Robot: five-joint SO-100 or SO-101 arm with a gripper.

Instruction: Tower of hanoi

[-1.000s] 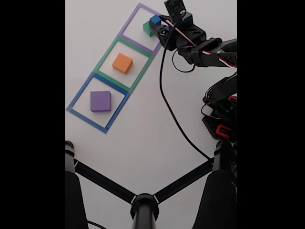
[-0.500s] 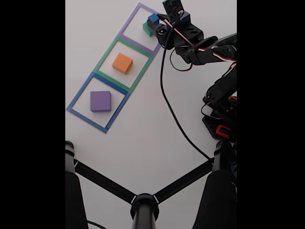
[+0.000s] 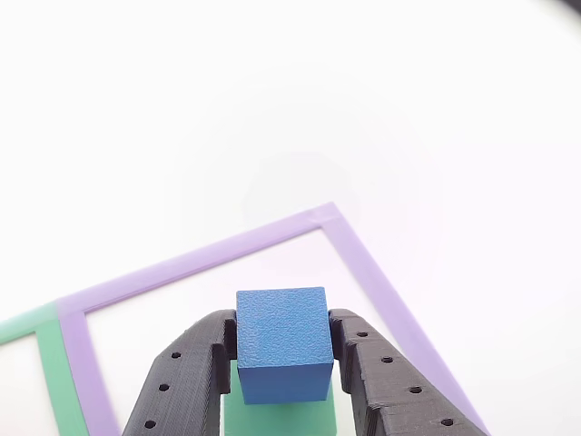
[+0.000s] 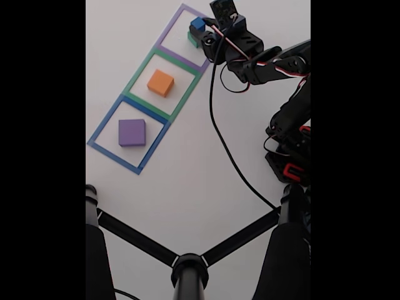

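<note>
The gripper (image 3: 283, 359) has its two black fingers (image 3: 186, 377) pressed on both sides of the blue block (image 3: 282, 343), so it is closed around the block. In the other view the fingers are cut off by the bottom edge. Under the blue block sits the green block (image 3: 281, 416), and just a small strip of it peeks out below, so it is hard to tell if the two blocks touch.

Both blocks are inside the purple tape square (image 3: 363, 263). Part of the green tape square (image 3: 45, 363) shows at the left edge of that view.

In the fixed view the blue block (image 4: 198, 24) is at the top, held at the tip of the arm (image 4: 262, 62). The green block (image 4: 192, 39) is mostly hidden behind the gripper (image 4: 205, 28) there. The orange block (image 4: 160, 82) sits alone inside the green tape square (image 4: 134, 84). The purple block (image 4: 132, 132) sits alone inside the blue tape square (image 4: 103, 128). A black cable (image 4: 219, 131) runs down across the white table (image 4: 187, 200). A black stand (image 4: 187, 265) with three legs is cut off at the bottom.
</note>
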